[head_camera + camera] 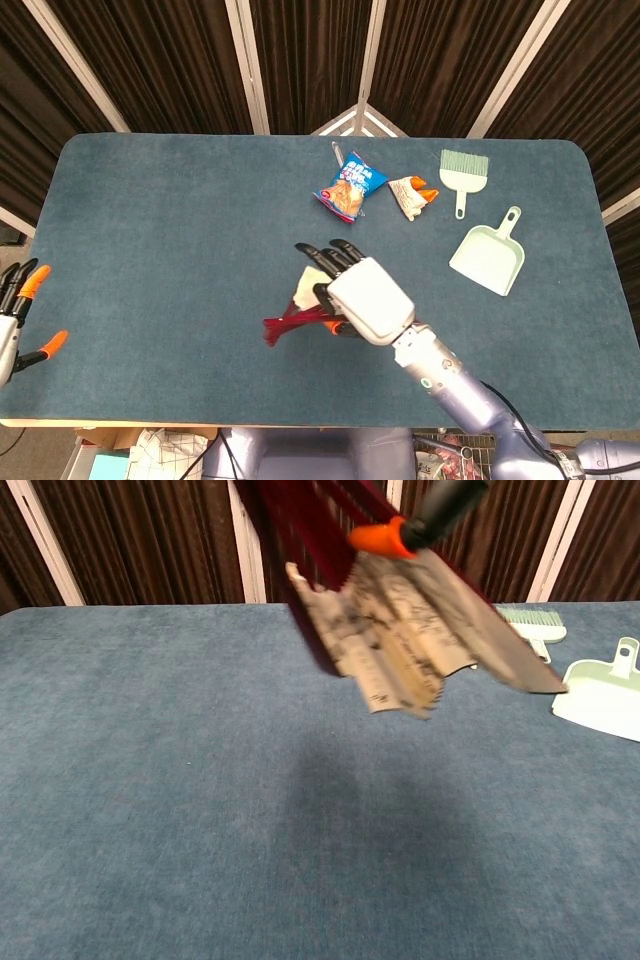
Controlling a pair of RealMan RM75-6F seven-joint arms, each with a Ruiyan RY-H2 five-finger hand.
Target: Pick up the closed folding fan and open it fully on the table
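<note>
The right hand (365,298) is gripping the half-spread folding fan (400,630) above the tabletop (150,250) middle (left hand (15,310) is idling open-fingered); loose slats risk slipping.

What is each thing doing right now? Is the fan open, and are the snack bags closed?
Folding fan: partly open, lifted off the table.
Right robot hand: holding the fan.
Left robot hand: open, holding nothing, at the table's edge.
Blue snack bag: lying flat; whether it is sealed cannot be told.
White snack bag: lying crumpled.
Brush: lying flat.
Dustpan: lying flat, empty.
</note>
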